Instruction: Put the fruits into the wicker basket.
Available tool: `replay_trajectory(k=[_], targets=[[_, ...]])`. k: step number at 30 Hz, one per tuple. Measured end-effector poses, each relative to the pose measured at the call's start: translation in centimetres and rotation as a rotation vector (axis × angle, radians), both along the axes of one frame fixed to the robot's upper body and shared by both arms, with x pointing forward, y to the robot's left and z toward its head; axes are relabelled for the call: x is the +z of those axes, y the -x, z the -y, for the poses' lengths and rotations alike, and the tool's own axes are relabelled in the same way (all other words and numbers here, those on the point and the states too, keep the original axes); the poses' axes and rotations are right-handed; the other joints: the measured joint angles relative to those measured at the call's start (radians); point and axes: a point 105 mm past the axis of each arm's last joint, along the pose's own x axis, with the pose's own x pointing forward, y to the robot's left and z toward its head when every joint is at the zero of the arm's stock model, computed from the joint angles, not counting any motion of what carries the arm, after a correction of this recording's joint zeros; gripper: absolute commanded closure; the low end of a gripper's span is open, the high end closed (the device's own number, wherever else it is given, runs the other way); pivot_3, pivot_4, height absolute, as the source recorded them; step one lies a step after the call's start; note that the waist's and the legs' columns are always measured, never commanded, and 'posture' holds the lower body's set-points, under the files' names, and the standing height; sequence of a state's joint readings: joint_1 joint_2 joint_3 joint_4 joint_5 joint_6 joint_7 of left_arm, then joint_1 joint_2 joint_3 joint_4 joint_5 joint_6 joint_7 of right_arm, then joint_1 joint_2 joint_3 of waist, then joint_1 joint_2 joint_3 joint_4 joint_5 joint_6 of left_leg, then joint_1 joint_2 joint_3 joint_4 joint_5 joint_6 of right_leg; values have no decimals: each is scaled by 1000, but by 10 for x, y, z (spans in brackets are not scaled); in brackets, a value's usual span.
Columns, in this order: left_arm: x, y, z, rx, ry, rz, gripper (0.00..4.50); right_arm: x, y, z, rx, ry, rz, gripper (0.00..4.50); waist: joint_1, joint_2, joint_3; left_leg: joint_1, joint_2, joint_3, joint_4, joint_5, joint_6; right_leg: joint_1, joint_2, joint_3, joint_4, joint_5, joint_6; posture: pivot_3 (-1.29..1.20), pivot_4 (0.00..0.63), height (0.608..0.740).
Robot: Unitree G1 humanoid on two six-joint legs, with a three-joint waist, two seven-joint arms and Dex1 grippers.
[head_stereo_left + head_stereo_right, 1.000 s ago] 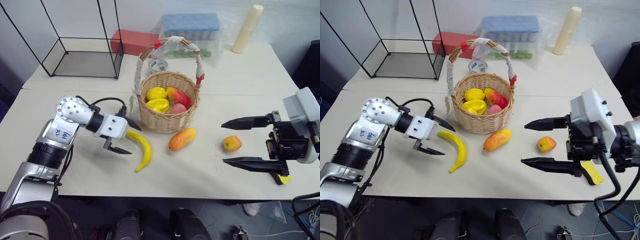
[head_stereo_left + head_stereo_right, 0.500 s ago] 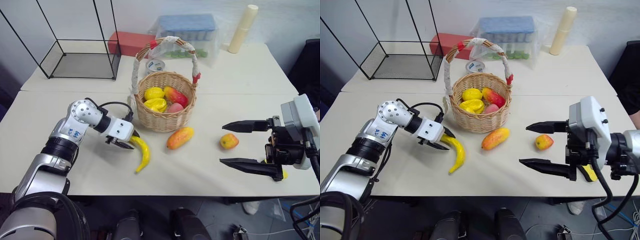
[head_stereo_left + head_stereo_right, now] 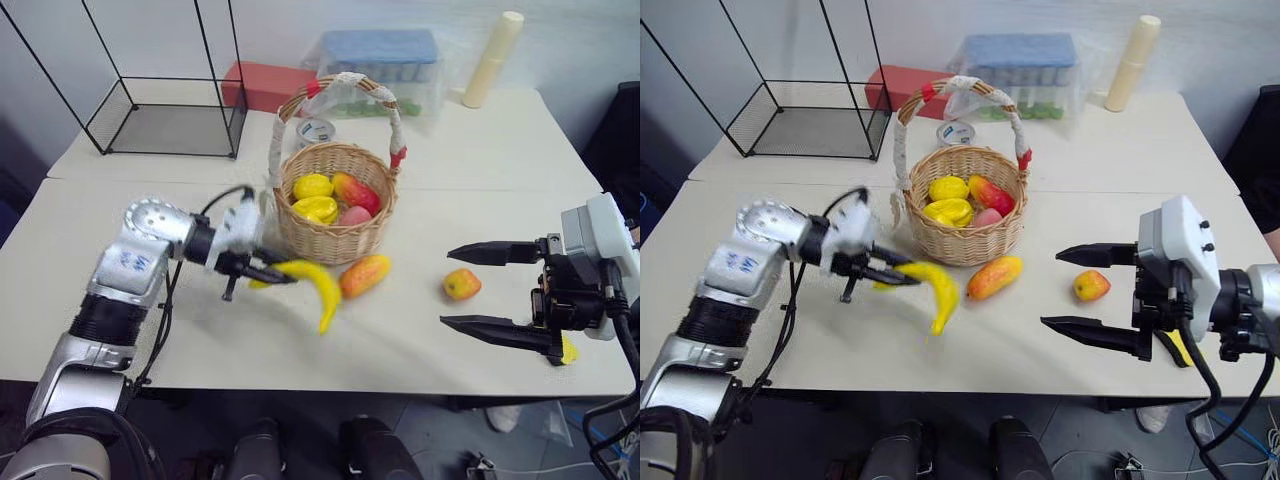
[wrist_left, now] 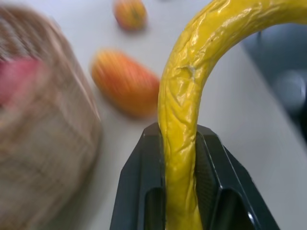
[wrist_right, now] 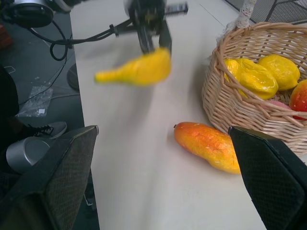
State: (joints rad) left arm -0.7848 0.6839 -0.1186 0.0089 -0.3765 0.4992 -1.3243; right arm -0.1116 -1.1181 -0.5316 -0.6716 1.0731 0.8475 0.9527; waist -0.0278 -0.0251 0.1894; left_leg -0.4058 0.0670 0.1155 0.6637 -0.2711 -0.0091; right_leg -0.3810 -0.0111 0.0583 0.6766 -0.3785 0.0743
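Note:
My left gripper point(image 3: 270, 272) is shut on one end of the long yellow banana point(image 3: 315, 283) and holds it off the table, just in front of the wicker basket point(image 3: 330, 242). In the left wrist view the banana point(image 4: 180, 120) is clamped between the black fingers point(image 4: 141, 187). The orange-red mango point(image 3: 365, 275) lies on the table in front of the basket, right of the banana. The small round fruit point(image 3: 461, 284) sits further right, near the tips of my right gripper point(image 3: 447, 287), which is open and holds nothing.
The basket holds several yellow and red fruits. Behind it are a tape roll point(image 3: 315, 130), a red box point(image 3: 268, 82), a clear box with a blue lid point(image 3: 385, 65) and a cream roll point(image 3: 495, 55). A black wire cage point(image 3: 165, 100) stands at the back left. A yellow block point(image 3: 567, 350) lies under the right hand.
The left gripper closed on the banana's end and lifted it off the table, swinging it right toward the mango. The right gripper stayed where it was.

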Motion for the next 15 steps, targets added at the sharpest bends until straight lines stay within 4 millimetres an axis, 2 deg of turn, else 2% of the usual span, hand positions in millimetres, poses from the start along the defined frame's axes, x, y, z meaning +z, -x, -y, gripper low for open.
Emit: replay_trajectory(k=[2, 4, 7, 12, 14, 15], targets=[[24, -6, 9, 89, 68, -36, 4053, -1, 0, 0, -5, -8, 1, 0, 0, 0, 0, 1, 0, -1, 0, 0, 0, 3, 0, 0, -1, -1, 1, 0, 150, 740], [45, -21, 21, 236, 109, -91, 4053, -2, 0, -2, -2, -8, 8, 0, 0, 0, 0, 2, -1, -2, 1, 0, 0, 4, 1, 0, -2, -1, 3, 0, 150, 740], [62, -41, 31, 439, 112, -128, 4053, -1, -1, -3, -5, -9, 17, 0, -1, 0, 0, 2, -2, -2, 0, 0, 0, 4, 1, 1, -2, -1, 3, 0, 150, 740], [50, -55, 40, 612, 93, -240, 4053, 1, -4, -3, -18, -14, 38, 0, -4, 0, 0, 3, -1, -2, -1, 1, -3, 3, 2, 1, -2, -1, 3, 0, 150, 740], [45, -61, 40, 666, 86, -252, 3335, 1, -5, -3, -22, -17, 46, 0, -3, 0, 0, 3, -1, -2, -1, 1, -3, 3, 1, 1, -2, -1, 3, 0, 150, 740], [42, -63, 40, 694, 82, -257, 3143, 1, -5, -3, -23, -22, 48, 0, -2, 0, 0, 3, -1, -2, -1, 1, -3, 3, 1, 1, -2, -1, 3, 0, 150, 740]])
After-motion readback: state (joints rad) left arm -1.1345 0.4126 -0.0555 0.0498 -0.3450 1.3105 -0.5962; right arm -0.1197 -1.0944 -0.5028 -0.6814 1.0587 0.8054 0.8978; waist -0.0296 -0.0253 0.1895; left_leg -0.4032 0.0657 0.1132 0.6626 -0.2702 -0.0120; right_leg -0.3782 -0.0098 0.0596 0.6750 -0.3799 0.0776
